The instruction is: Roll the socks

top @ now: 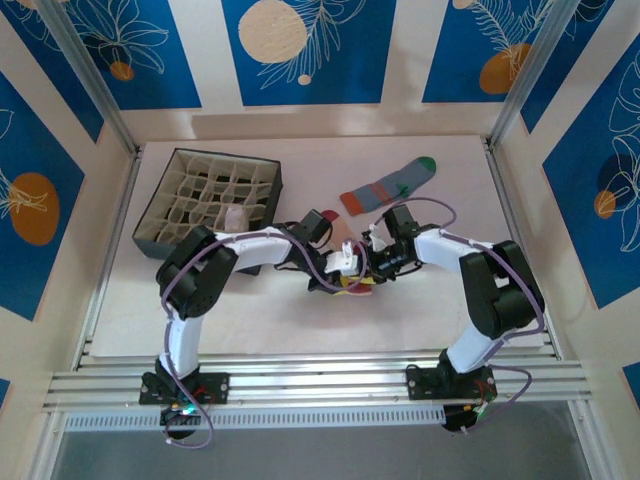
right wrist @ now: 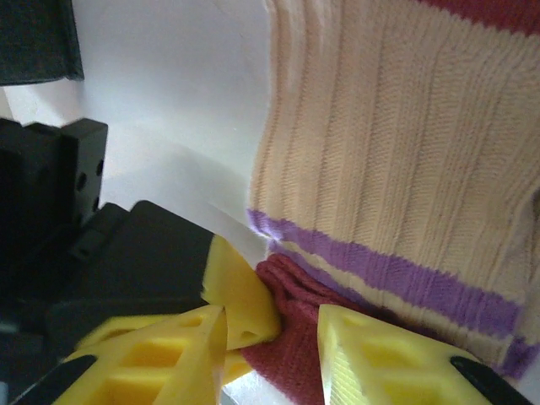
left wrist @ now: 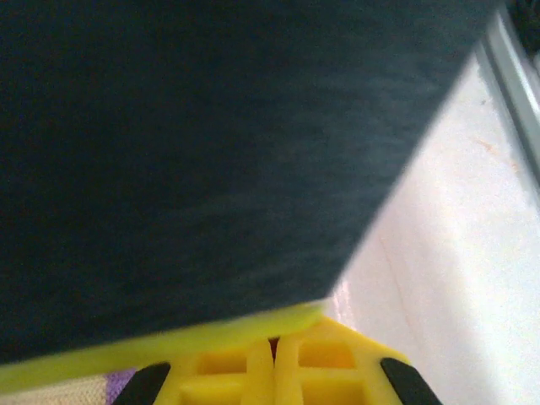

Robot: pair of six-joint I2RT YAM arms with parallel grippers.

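Right now my right gripper [right wrist: 287, 316] is part open at the maroon end of the peach sock [right wrist: 396, 160], which lies on the table [right wrist: 169, 101] between the two arms. My left gripper [left wrist: 274, 359] is pressed together on that maroon end, crowded right against the other (too close for comfort). My worry is that the fingers knock together, or the thin pinch slips and the fabric springs flat. The grey sock [top: 388, 186] waits farther back.
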